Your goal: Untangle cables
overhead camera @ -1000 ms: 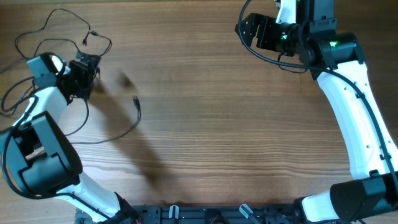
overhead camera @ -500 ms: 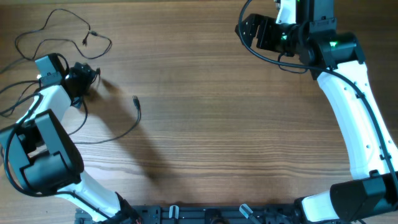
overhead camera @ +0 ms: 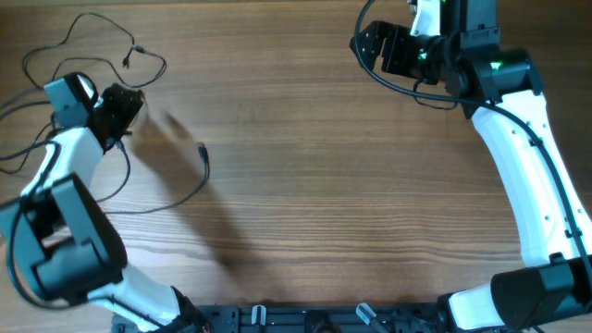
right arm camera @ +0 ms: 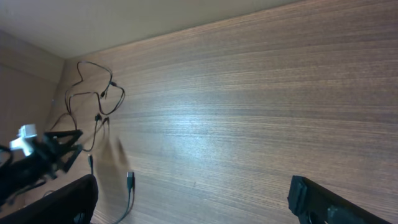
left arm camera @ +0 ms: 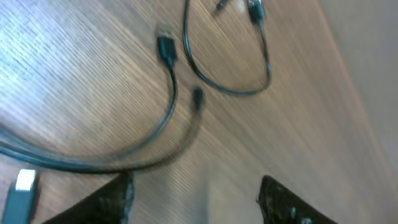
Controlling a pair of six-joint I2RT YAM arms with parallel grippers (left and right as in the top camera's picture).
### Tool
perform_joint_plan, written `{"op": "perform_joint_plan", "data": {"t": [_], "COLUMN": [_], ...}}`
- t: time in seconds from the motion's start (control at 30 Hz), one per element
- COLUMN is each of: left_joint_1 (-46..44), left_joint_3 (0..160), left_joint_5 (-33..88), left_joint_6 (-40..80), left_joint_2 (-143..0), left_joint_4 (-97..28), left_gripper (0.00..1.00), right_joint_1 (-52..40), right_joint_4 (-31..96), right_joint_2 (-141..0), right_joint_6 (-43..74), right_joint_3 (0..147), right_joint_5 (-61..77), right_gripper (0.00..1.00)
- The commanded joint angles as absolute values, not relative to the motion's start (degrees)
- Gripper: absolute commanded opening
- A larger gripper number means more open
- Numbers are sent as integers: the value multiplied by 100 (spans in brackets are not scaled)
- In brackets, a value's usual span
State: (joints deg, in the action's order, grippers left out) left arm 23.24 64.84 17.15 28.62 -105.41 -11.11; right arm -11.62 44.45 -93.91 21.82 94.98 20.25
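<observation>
The cables lie at the table's far left. A thin looped one [overhead camera: 136, 48] with small plug ends lies at the back corner. Another [overhead camera: 205, 165] curves forward from a dark plug. My left gripper [overhead camera: 128, 104] hovers between the two, open, nothing in its jaws. In the left wrist view the plug-ended cable [left arm camera: 165, 48] and a thin loop [left arm camera: 231, 91] lie ahead of the left gripper [left arm camera: 196, 200], apart from both fingers. My right gripper [overhead camera: 365, 44] hangs open at the back right, far from the cables. From it the loops [right arm camera: 93, 93] and plug [right arm camera: 130, 178] show at the far left.
A black rail with clips [overhead camera: 305, 319] runs along the front edge. The left arm's base [overhead camera: 65, 250] fills the front left corner. A thick black cord [overhead camera: 398, 88] hangs from the right arm. Bare wood spans the middle.
My left gripper stayed at about the same place and height and turned a little, and its jaws have narrowed somewhat. The cables and the right arm have not moved.
</observation>
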Motion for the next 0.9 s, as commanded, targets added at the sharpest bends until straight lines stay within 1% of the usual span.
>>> {"op": "perform_joint_plan", "data": {"t": [0.0,0.07,0.13,0.17,0.2,0.27,0.37,0.4,0.47,0.7,0.87], "left_joint_1": [2298,2311,2368,2416,2473,2493,2488,2488,2488,2488,2355], "left_joint_3": [6493,6482,6482,6482,6482,6482,6482,6482,6482,6482,6482], "left_joint_5": [1339,379,-353,-493,-495,-502,-502,-502,-502,-504,-193], "left_joint_6": [2746,2842,2871,2864,2810,2600,2569,2571,2571,2569,2394], "left_joint_2": [-10158,-10248,-10396,-10490,-10591,-10728,-10857,-10857,-10857,-10857,-10862], "left_joint_4": [-2045,-2722,-3063,-3164,-3214,-3166,-2788,-2606,-2482,-3330,-3732], "left_gripper": [71,75,76,75,69,63,39,23,4,4,4], "right_joint_1": [-1170,-1170,-1170,-1170,-1170,-1170,-1170,-1170,-1170,-1170,-1173], "right_joint_4": [4445,4445,4445,4442,4438,4418,4399,4399,4421,4414,4418], "right_joint_2": [-9439,-9439,-9439,-9439,-9439,-9439,-9439,-9439,-9439,-9439,-9439], "right_joint_6": [2102,2099,2099,2102,2102,2102,2104,2102,2102,2102,2102], "right_joint_3": [9513,9513,9513,9513,9513,9513,9513,9513,9513,9513,9513], "right_joint_5": [1920,1855,1739,1734,1734,1734,1734,1734,1734,1734,1734], "right_gripper": [100,100,100,100,100,100,100,100,100,100,100]}}
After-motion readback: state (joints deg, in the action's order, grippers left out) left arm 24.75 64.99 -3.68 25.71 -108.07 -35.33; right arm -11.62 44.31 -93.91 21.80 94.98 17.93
